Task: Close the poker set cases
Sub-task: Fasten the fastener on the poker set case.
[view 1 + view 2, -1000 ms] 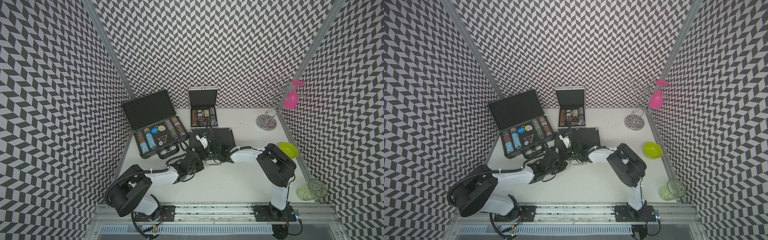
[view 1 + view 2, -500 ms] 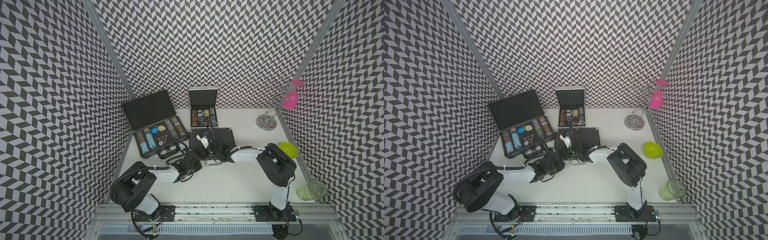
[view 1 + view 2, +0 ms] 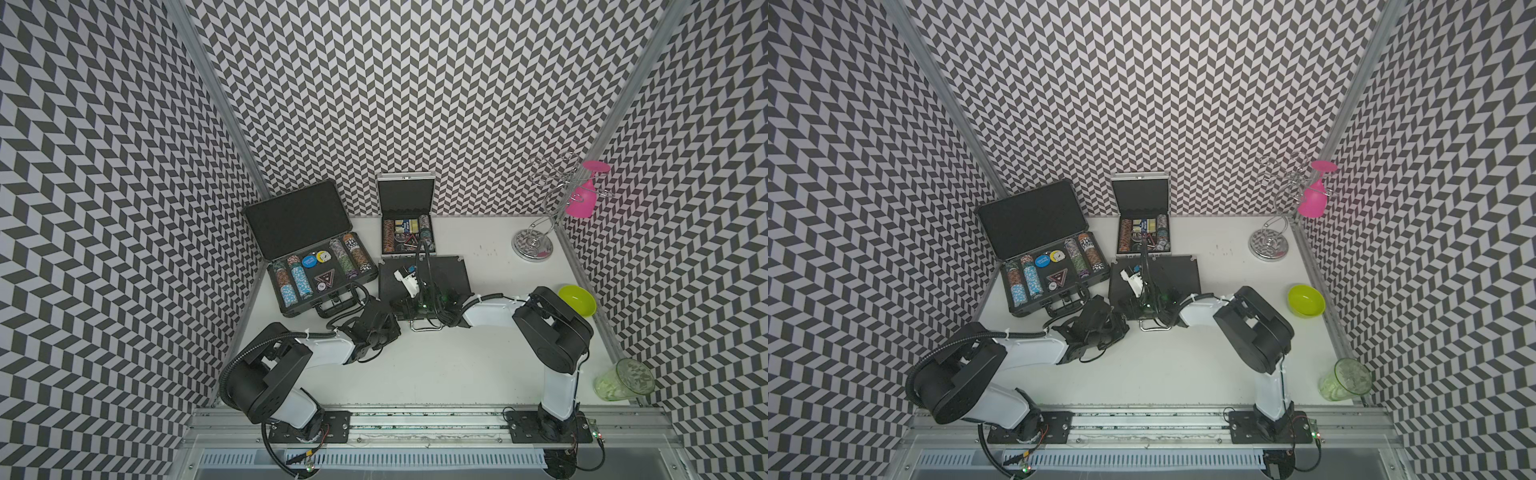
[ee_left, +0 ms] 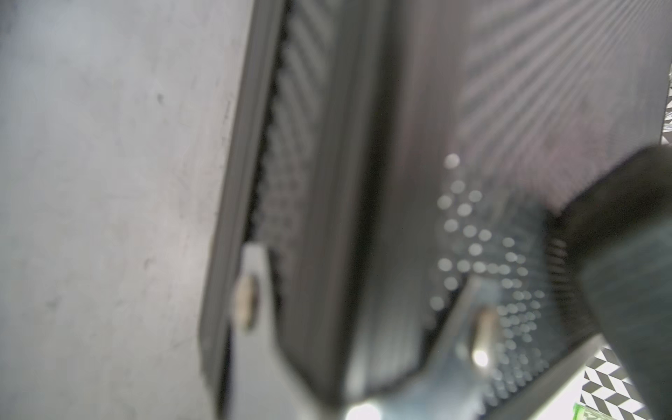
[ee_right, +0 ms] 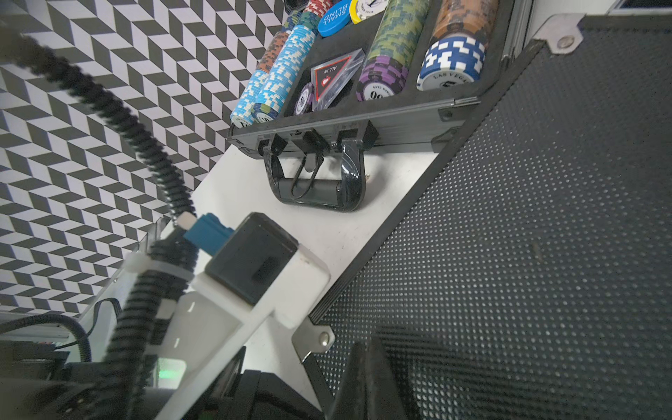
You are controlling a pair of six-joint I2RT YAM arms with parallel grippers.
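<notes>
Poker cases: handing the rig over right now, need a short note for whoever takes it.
Left gripper: shut, low at the front corner of the medium black case nearest the large black case.
Right gripper: shut, at the same case's front edge.
Medium black case, centre: lid down; whether it is latched cannot be seen.
Large black case, back left: open, chips showing.
Small silver case, back centre: open, lid upright.
Done: one lid down. Left: check its latches, close the other two.

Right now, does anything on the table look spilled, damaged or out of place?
Nothing is spilled or damaged. The large black case sits skewed on the table, with its chips in their slots. The green tumbler stands close to a table corner.
</notes>
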